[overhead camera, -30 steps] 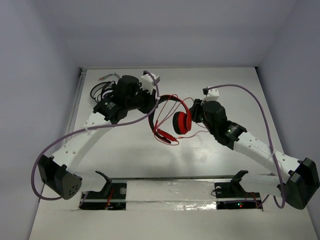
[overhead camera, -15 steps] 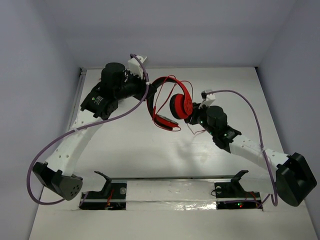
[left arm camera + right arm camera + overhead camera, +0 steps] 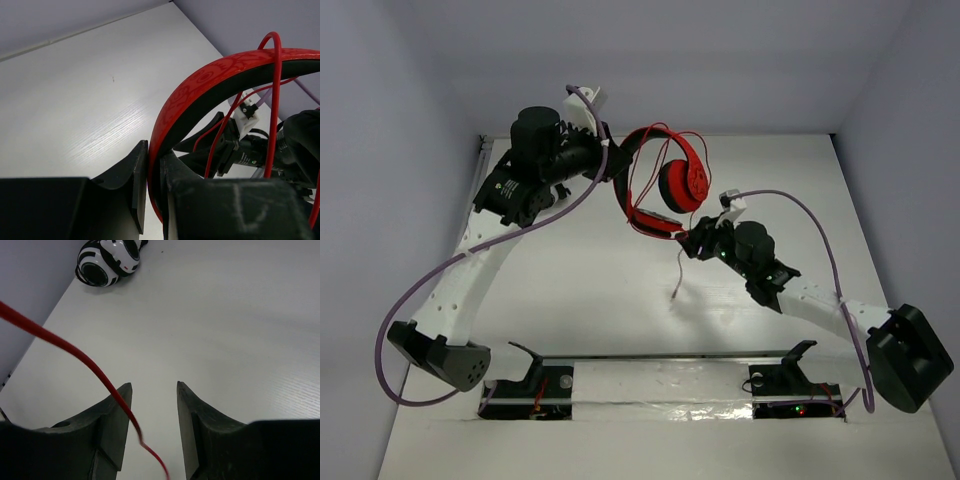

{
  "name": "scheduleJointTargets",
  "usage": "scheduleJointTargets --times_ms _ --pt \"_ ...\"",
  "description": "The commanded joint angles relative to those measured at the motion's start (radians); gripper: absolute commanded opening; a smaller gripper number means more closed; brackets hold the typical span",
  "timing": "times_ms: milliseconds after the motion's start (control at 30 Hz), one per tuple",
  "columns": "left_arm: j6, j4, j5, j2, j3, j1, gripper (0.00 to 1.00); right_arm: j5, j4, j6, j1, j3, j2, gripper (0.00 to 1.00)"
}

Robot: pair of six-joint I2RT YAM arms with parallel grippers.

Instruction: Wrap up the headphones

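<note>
Clenching the headband (image 3: 200, 85), the left tool (image 3: 154, 156) is holding the headphones (image 3: 682, 185) aloft over the far middle of the bench (image 3: 570, 285) mid-wrap — the right tool (image 3: 152, 390), released with the slack cable (image 3: 75, 353) between its jaws, is likely needing to pinch and loop it.

headphones (image 3: 665, 170): we saw them red, lifted clear of the table (image 3: 570, 290), hanging sideways.
headband (image 3: 200, 82): red outside, black-lined, one end pinched in the left claw (image 3: 154, 154).
earcups (image 3: 683, 185): round, red, one higher, one lower-left.
cable (image 3: 273, 100): thin, red, looped over the band, tail dangling tableward.
</note>
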Motion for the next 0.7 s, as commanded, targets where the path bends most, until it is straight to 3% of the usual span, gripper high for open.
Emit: scheduleJointTargets --times_ms 0,467,667 --pt "-0.075 0.09 0.04 -0.015 0.069 0.016 0.0 -0.033 0.087 0.012 -0.005 -0.017 0.003 0.48" --pt "-0.107 0.112 0.072 -0.018 0.072 0.025 0.0 -0.052 0.143 0.027 -0.014 -0.004 0.094 0.49" --pt "-0.118 0.11 0.083 -0.018 0.086 0.025 0.0 0.052 0.125 -0.001 -0.014 0.013 0.109 0.49"
